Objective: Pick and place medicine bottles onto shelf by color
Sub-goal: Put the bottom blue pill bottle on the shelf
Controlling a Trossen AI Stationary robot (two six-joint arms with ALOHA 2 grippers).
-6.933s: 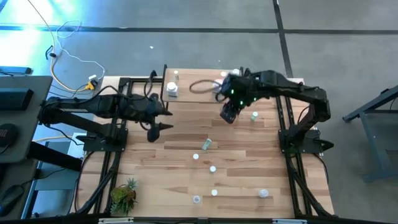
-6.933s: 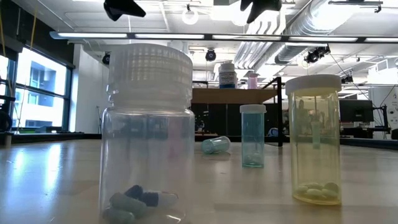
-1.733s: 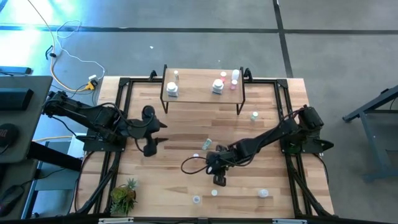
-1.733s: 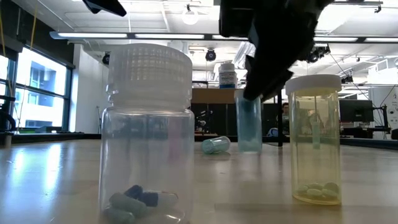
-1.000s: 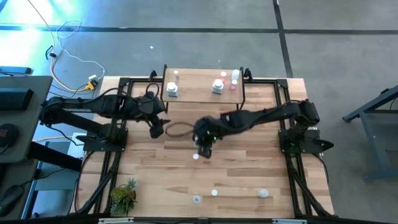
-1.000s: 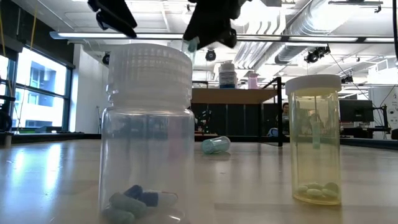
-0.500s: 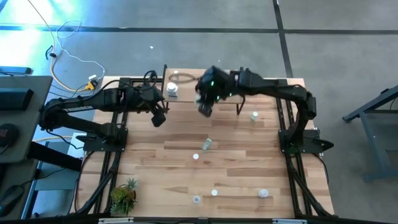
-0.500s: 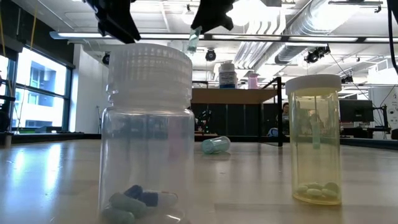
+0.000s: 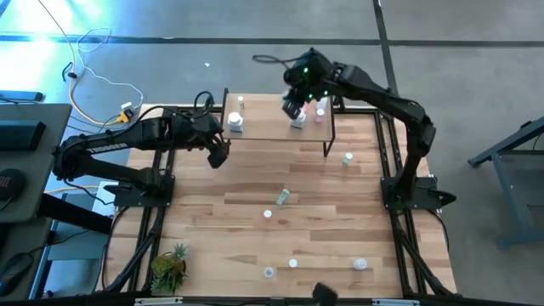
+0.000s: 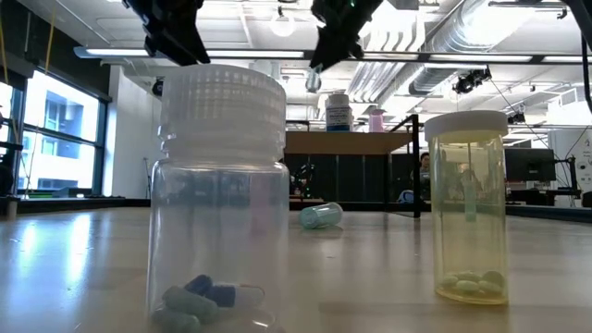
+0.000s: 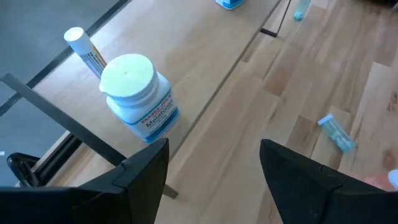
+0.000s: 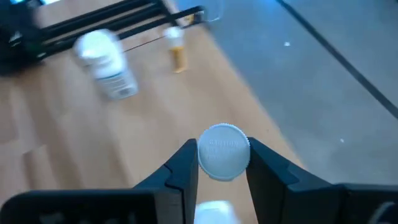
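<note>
Two dark arms work above the table [image 9: 340,212], and the right hand [image 9: 294,105] hangs over the shelf [image 9: 263,127] with its fingers pinching a small capped bottle [image 12: 224,152], cap toward the wrist camera, apparently carried there to join bottles of its own colour. The bottle's colour is hard to judge; in the low view it shows as a pale vial [image 10: 314,80] dangling beneath the hand. Directly under and beside that hand stand a white-capped bottle [image 9: 297,118] and pink-capped bottles [image 9: 320,113] on the shelf, so any set-down must slot between them without knocking one over. At the shelf's other end sit a blue-labelled white bottle [image 11: 140,97] and a slim tube [image 11: 84,48], and the left hand [image 9: 218,156] waits just off that end of the shelf, fingers spread and holding nothing. Off the shelf, well apart from it, more bottles remain scattered on the table: a teal vial lying on its side [image 9: 282,196], one upright near the shelf's leg [image 9: 348,158], and several small ones farther away [image 9: 292,263]. A potted plant [image 9: 168,268] stands far from the shelf.
</note>
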